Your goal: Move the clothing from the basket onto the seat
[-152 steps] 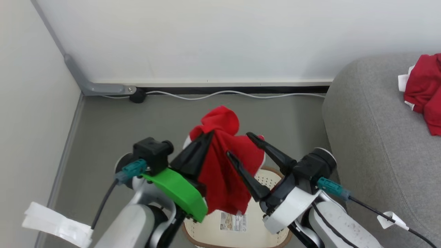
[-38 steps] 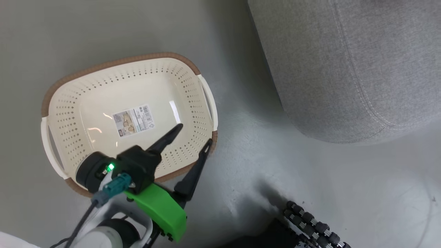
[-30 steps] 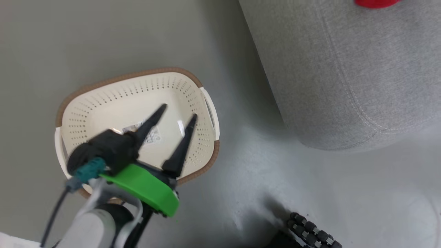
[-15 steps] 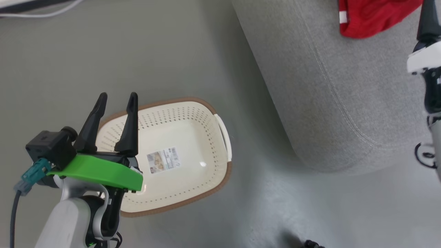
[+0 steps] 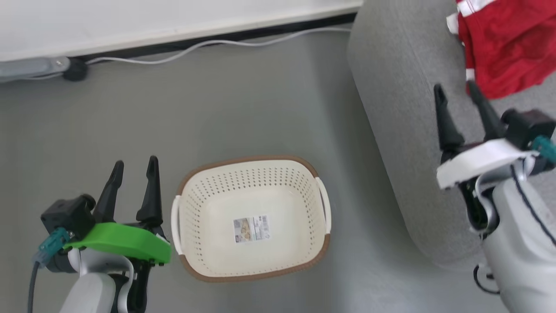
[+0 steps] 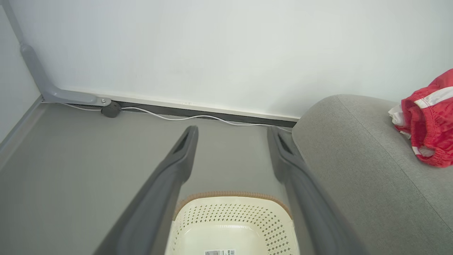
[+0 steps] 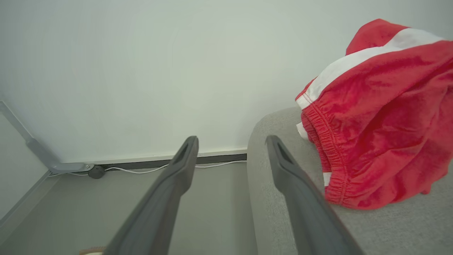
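Sitting lower centre on smooth grey floor: cream rounded rectangular plastic basket, perforated walls, brown rim, sticker on its bottom. Left fingers, long, dark, tapered, lower left just beside basket, pointing up frame, spread apart, holding nothing. Right fingers at right edge over rounded light grey fabric seat, also apart, tips near crumpled bright red clothing with white stripes, lying on seat, upper right.

Red, white-striped clothing — grey seat — cream, brown-rimmed basket.
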Tool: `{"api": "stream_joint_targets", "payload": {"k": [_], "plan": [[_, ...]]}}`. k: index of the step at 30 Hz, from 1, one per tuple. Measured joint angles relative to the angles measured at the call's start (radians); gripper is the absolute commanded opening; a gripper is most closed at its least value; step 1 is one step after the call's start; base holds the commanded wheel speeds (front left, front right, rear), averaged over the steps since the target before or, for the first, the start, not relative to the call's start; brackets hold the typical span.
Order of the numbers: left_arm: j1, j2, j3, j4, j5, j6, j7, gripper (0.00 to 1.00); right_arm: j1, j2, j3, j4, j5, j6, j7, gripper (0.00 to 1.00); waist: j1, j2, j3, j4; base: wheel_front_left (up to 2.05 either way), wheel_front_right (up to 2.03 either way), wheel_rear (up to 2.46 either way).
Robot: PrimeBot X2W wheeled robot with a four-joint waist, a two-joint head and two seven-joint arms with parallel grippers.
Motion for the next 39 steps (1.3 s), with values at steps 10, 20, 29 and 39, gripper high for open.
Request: {"api": "stream_joint_targets", "payload": {"k": [10, 20, 29, 39], "plan": [[0.112, 0.023, 0.016, 0.074, 0.000, -0.012, -0.023, 1.00, 0.170, 0.056, 0.067, -0.005, -0.038, -0.025, 0.000, 1.00, 0.0000, 0.0000, -0.153, 0.077, 0.00, 0.00, 0.00], [0.171, 0.008, -0.013, 0.136, -0.004, -0.014, -0.017, 0.00, 0.295, 0.077, 0.073, 0.038, -0.035, -0.047, 0.004, 0.00, -0.0001, 0.0000, -0.233, 0.086, 0.00, 0.00, 0.00], [0.173, -0.001, 0.007, 0.137, -0.089, -0.026, -0.005, 0.00, 0.287, 0.086, 0.011, 0.053, 0.053, -0.040, 0.048, 0.00, 0.0000, 0.0000, -0.236, 0.089, 0.00, 0.00, 0.00], [0.173, -0.014, 0.038, 0.142, -0.192, -0.039, 0.015, 0.00, 0.279, 0.092, -0.030, 0.054, 0.192, -0.030, 0.096, 0.00, 0.0000, 0.0000, -0.239, 0.091, 0.00, 0.00, 0.00]]}}
